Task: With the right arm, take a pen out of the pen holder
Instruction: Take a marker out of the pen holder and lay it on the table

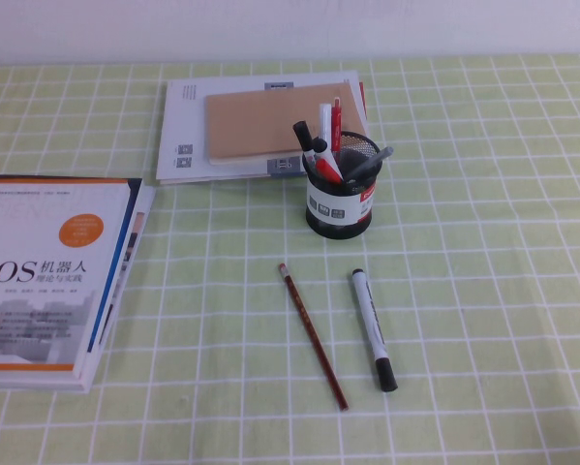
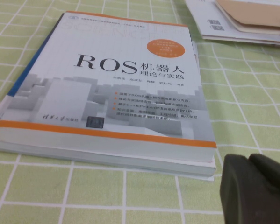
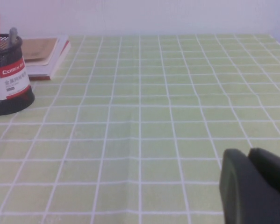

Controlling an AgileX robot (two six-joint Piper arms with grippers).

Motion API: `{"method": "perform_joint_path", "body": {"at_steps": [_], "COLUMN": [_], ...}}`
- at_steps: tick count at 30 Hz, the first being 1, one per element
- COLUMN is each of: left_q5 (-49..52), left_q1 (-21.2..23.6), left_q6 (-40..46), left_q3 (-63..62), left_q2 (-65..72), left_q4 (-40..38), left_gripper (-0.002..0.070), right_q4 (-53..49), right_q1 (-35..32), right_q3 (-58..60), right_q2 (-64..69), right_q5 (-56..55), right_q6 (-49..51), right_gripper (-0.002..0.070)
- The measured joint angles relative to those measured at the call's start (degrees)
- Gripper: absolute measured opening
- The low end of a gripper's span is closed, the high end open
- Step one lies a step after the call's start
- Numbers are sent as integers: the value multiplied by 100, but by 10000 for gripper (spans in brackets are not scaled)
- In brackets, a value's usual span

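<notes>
On the table: a light-green cloth with a white grid [image 1: 483, 291] covered the whole surface.
Book: a white-and-orange ROS paperback [image 1: 47, 281] lay flat at the robot's left, over thinner sheets.
Stack: a white paper stack [image 1: 188, 126] lay at the far middle, with a tan kraft notebook [image 1: 260, 121] flat on top.
Pen holder: a black mesh pen holder [image 1: 341, 199], round and carrying a white-and-red label, stood upright by the stack's near right corner.
Pens inside: a white pen and a red pen [image 1: 336, 121] stood nearly upright at the far rim, their long axes vertical. A grey-and-black pen [image 1: 372, 163] leaned over the right rim, its upper end pointing to the robot's right.
Loose marker: a black-and-white marker [image 1: 371, 325] lay flat on the cloth, nearer the robot than the holder. Its long axis ran far to near, with the near end angled slightly right.
Pencil: a red-brown pencil [image 1: 314, 337] lay just left of that marker, apart from it and roughly parallel, its pale eraser end toward the holder.
Right gripper: the right gripper [image 3: 254, 186], seen only from its own wrist, hung low over bare cloth with its jaws together and nothing held. The holder and its pens stood well apart from it, toward the robot's left.
Left gripper: the left gripper [image 2: 254, 191] sat low near a corner of the ROS paperback. Whether it was closed or apart could not be told.
</notes>
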Motion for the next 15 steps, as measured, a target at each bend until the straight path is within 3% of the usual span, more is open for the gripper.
{"method": "perform_joint_path", "body": {"at_steps": [15], "left_q5": [0], "left_q1": [0], "left_q6": [0], "left_q3": [0], "left_q2": [0], "left_q4": [0], "left_gripper": [-8], "right_q4": [0], "right_q1": [0], "right_q3": [0], "right_q2": [-61], "right_q5": [941], "right_q6": [0], "right_gripper": [-12]}}
